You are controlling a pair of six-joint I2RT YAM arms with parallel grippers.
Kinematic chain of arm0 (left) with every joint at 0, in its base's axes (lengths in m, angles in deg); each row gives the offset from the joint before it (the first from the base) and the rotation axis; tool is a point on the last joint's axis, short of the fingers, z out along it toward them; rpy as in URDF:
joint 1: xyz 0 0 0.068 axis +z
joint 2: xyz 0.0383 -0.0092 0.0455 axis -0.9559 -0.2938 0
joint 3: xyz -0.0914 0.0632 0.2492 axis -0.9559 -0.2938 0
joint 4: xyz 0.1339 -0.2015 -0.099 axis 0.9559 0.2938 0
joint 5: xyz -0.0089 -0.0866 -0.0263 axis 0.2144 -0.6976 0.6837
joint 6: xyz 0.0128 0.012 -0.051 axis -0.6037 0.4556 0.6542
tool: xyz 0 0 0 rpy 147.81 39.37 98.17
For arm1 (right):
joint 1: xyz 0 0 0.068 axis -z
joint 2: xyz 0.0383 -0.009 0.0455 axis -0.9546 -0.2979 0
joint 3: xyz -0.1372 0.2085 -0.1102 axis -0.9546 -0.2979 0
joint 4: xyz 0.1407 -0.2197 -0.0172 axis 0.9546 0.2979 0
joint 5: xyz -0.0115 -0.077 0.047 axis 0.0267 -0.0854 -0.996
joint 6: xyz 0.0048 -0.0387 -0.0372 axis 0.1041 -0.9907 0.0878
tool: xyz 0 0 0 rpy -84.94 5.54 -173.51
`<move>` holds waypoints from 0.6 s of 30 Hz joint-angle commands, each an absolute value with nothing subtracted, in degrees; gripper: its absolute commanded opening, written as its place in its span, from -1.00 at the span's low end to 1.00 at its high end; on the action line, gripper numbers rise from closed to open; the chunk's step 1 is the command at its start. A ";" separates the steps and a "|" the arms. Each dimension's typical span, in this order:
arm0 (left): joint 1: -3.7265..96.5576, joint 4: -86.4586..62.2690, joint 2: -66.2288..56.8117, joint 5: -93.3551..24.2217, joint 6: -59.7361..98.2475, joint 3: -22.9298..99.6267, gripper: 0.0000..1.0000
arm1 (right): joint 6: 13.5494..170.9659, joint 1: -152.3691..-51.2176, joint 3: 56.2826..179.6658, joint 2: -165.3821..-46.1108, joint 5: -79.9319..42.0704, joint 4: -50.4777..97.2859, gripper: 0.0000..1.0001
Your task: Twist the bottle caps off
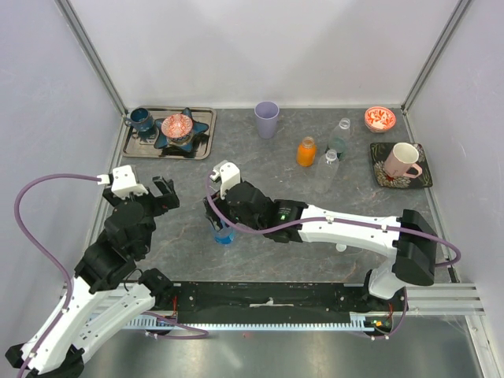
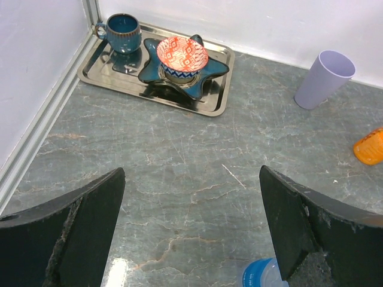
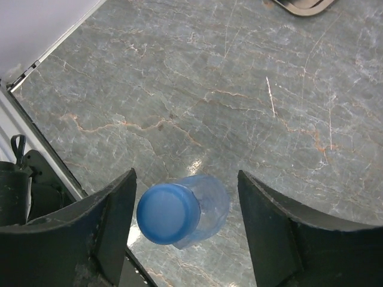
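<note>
The blue bottle [image 1: 224, 235] is stood upright mid-table, its blue cap [image 3: 168, 213] on. The capped orange bottle [image 1: 306, 153] is set at its one o'clock. A clear bottle [image 1: 340, 138] and a second clear bottle [image 1: 327, 173] are stood near two o'clock.

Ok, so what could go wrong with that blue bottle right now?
The blue cap sits off-centre between the right fingers, close to one; closing could shove the blue bottle over. The left fingers are open and apart from it, so nothing steadies it; a twist may just spin the whole bottle.
</note>
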State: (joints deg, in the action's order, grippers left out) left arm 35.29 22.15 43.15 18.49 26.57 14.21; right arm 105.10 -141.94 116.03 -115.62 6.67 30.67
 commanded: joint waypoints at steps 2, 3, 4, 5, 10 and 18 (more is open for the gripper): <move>35.39 21.91 42.49 18.78 29.74 13.82 0.99 | 106.36 -142.45 116.35 -115.37 7.87 29.31 0.22; 35.39 21.91 42.40 18.70 29.82 13.82 0.99 | 106.36 -142.45 116.34 -115.37 8.04 29.57 0.15; 35.39 21.91 42.31 18.61 29.82 13.82 0.99 | 106.45 -142.45 116.17 -115.11 7.96 29.75 0.02; 35.39 21.91 42.22 18.52 29.91 13.82 0.99 | 106.71 -142.45 115.99 -114.58 7.96 30.10 -0.03; 35.39 20.69 41.52 18.34 29.30 14.08 0.99 | 107.94 -142.45 114.41 -110.11 10.50 31.85 -0.34; 35.47 8.32 34.25 9.40 24.64 17.06 0.99 | 114.25 -136.93 116.51 -95.60 19.13 42.92 -1.00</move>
